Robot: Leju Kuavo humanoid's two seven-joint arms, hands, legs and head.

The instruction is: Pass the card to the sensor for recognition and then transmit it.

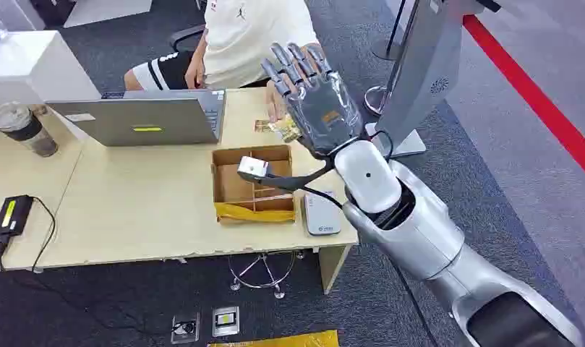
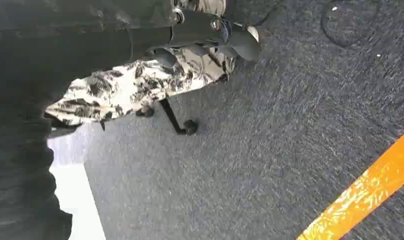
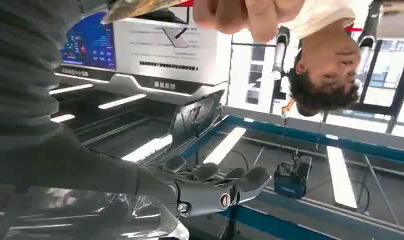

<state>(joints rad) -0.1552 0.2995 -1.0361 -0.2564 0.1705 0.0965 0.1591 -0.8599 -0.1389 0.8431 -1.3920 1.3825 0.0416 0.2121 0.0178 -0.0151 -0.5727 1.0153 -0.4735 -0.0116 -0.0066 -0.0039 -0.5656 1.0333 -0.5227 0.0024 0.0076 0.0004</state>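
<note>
Card (image 1: 283, 129) sits at 12 o'clock over the table (image 1: 152, 210), gold-patterned, pinched by a person's hand (image 1: 275, 110) just under the right hand (image 1: 312, 97). Right hand is raised above the far table edge, fingers spread and extended, palm away from the head camera, holding nothing; card is just beside its lower left edge, contact unclear. Cardboard box (image 1: 252, 184) lies at 6 o'clock of the card, sensor (image 1: 321, 214) at the box's 3 o'clock. Left hand (image 2: 209, 35): state unclear.

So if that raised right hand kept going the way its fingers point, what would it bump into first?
Probably the seated person across the desk: the right hand points up and away over the card. Depth is hard to judge.
</note>
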